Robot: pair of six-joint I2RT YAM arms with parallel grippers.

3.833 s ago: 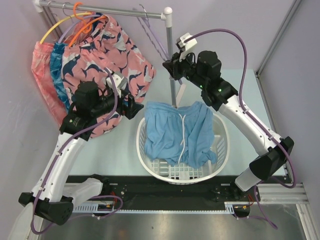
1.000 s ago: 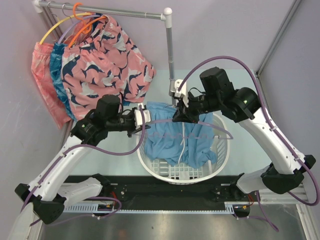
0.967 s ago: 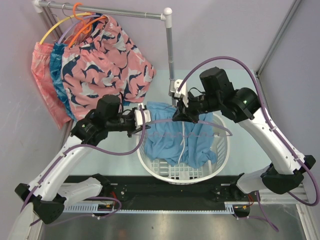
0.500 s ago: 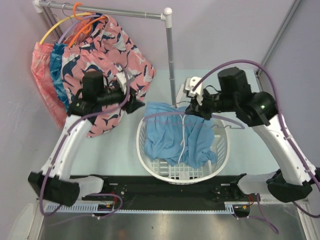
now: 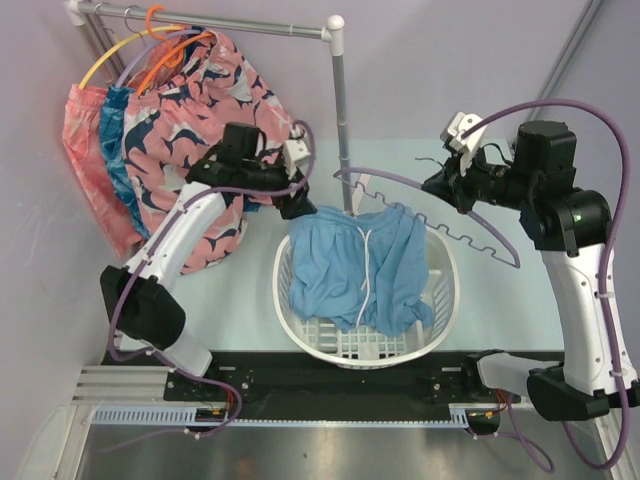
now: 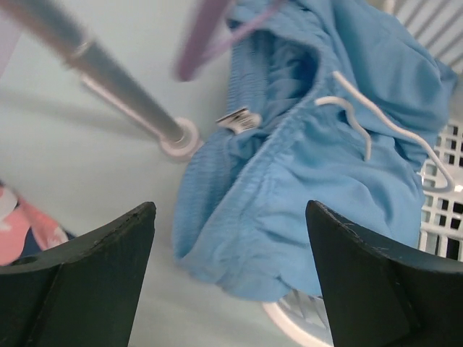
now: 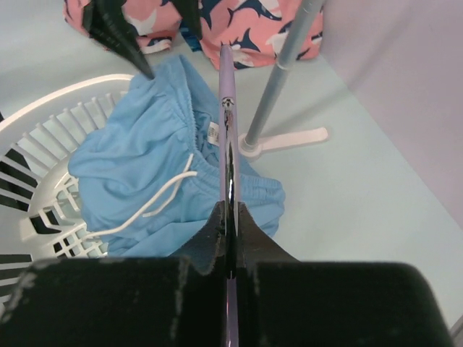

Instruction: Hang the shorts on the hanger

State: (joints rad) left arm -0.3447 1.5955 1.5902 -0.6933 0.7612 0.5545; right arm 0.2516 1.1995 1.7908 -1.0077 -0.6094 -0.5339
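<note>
Right end effector (image 7: 228, 217) clamped on the hanger (image 7: 226, 101) over the shorts (image 7: 159, 144); left end effector (image 6: 231, 275) spread wide, near their edge.

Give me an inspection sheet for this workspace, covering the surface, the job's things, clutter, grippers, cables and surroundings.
Surface: pale table, bare beside the white basket.
Job's things: light-blue shorts draped over the basket, not on the hanger; lavender hanger held in the air.
Clutter: pink patterned shorts and teal shorts hanging at the back left.
Grippers: left gripper open, over the shorts' waistband; right gripper shut on the hanger.
Cables: purple cables loop along both arms; no snag seen.
Surroundings: rack pole behind the basket; lavender walls.
</note>
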